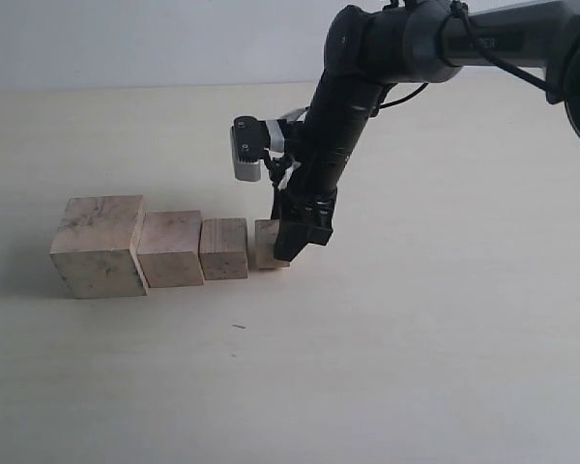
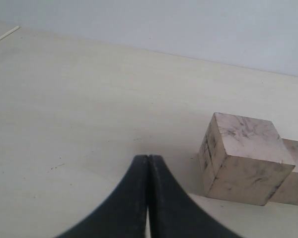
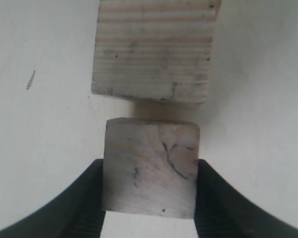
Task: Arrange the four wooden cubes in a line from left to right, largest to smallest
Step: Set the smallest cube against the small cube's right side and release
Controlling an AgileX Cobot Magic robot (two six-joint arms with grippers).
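**Seating the Smallest Cube at the Row End**

My right fingers [image 3: 74, 208] pinch the smallest cube [image 3: 150, 168] by its two side faces. The third cube [image 3: 154, 49] sits just ahead of the fingertips across a narrow gap, with the second cube [image 1: 170, 248] and largest cube [image 1: 99, 246] beyond it. Close the gap with faces parallel, seat the cube flat on the surface [image 1: 416, 338], then release without twisting. My left fingers [image 2: 129, 198] are pressed together and empty.

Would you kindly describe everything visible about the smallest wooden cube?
The smallest wooden cube is pale, plain wood with faint dark grain lines and slightly rounded edges. It sits upright at the row's right end, a narrow gap from the third cube, low at the table. The right gripper clamps its two opposite sides.
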